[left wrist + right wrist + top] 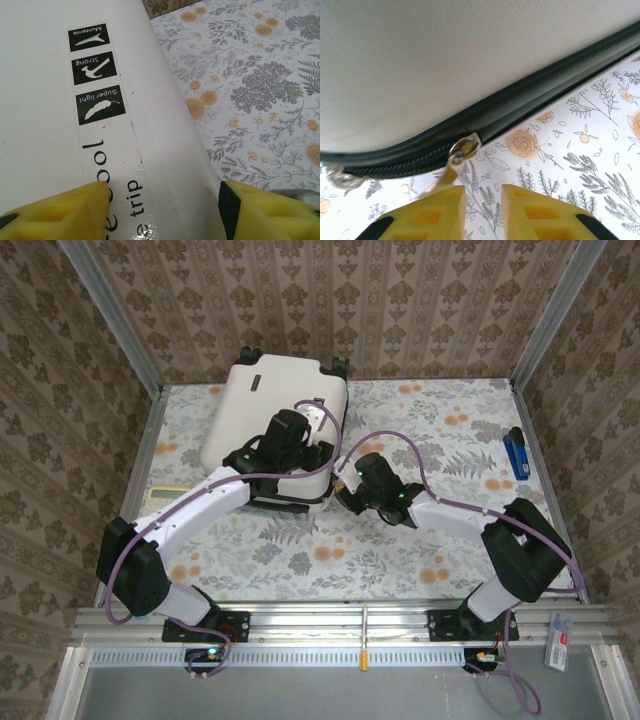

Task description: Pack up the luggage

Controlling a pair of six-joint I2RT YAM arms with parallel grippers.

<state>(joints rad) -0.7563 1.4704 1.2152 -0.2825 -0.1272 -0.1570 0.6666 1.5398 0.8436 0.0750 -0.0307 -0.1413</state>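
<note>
Luggage (258, 410): shell closed flat, zipping seemingly unfinished; left gripper (162, 192) spread on lid, right gripper (483, 194) parted, empty, beside zipper pull (463, 148)

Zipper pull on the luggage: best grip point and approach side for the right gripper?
Pinch the flat tab hanging off the slider, approaching from the table side. It juts out of the dark seam toward the right gripper, clear of the luggage.
</note>
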